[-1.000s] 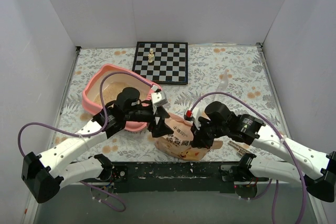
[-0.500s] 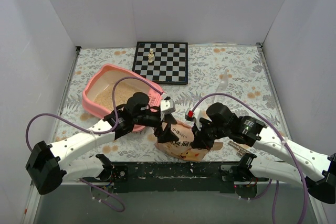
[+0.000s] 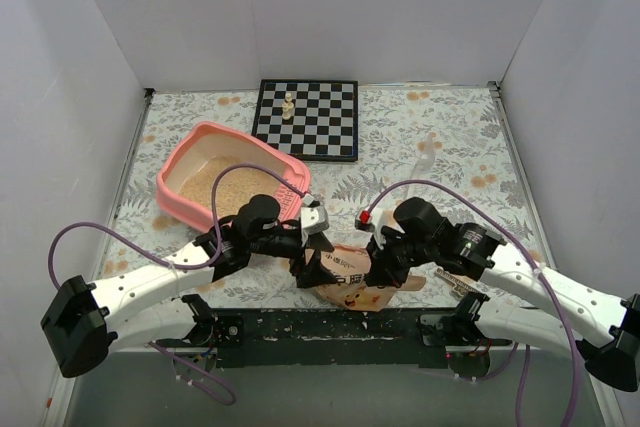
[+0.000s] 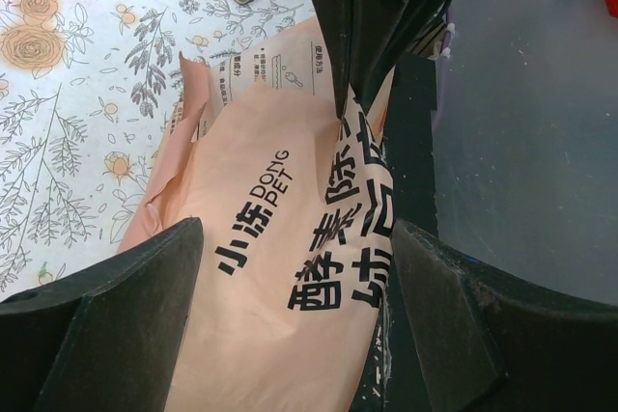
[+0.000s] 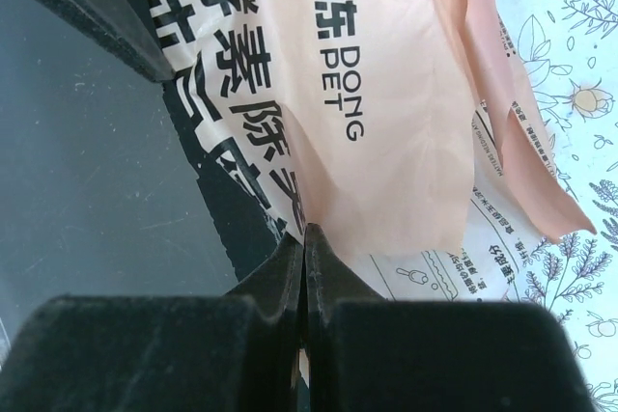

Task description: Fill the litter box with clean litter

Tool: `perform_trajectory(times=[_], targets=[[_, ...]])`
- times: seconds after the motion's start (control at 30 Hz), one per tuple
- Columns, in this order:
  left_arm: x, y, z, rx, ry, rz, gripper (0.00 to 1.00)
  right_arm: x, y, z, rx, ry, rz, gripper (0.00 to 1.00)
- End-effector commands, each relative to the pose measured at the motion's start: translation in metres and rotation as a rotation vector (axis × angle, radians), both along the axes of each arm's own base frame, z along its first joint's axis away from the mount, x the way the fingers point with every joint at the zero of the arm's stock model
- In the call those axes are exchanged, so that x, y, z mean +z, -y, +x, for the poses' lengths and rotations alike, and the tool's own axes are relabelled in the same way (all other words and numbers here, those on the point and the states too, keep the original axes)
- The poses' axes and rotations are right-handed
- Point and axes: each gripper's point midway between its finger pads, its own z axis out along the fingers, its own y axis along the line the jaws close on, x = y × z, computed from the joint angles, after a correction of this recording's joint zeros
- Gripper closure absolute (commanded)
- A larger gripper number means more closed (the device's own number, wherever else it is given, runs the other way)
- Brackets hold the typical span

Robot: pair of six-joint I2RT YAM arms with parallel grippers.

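Litter (image 3: 228,185) lies as a tan, grainy layer over the floor of the pink box (image 3: 166,190). The box stands on the left part of the tabletop (image 3: 450,147), just in front of the chessboard (image 3: 305,119). One pale chess piece (image 3: 288,105) stands on the board.

A peach-coloured bag (image 3: 348,275) printed with black characters lies at the near edge of the tabletop, between the two arms and to the right of the box. Part of the bag overhangs the dark base rail.

Left gripper (image 4: 290,272): jaws apart, one finger on each side of the bag's printed face. Whether either finger touches the bag cannot be determined.

Right gripper (image 5: 305,238): jaws together, clamped on a fold of the bag at its edge. The left wrist view shows the same pinch from the opposite side.

No litter is visible at the bag.
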Motion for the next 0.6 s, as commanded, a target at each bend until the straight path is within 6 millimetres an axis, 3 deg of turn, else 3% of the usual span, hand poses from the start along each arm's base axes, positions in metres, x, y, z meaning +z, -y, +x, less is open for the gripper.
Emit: perform_trajectory(times=[0.0, 0.37, 0.57], targets=[[-0.015, -0.007, -0.01, -0.007, -0.036, 0.051, 0.2, 0.004, -0.001, 0.006, -0.029, -0.005, 0.011, 0.99], [-0.012, -0.002, -0.018, -0.063, -0.071, 0.057, 0.2, 0.001, 0.003, 0.011, -0.048, 0.004, -0.012, 0.99], [-0.029, 0.002, -0.013, -0.057, -0.081, 0.098, 0.2, 0.005, 0.003, 0.011, -0.047, 0.012, 0.0, 0.99]])
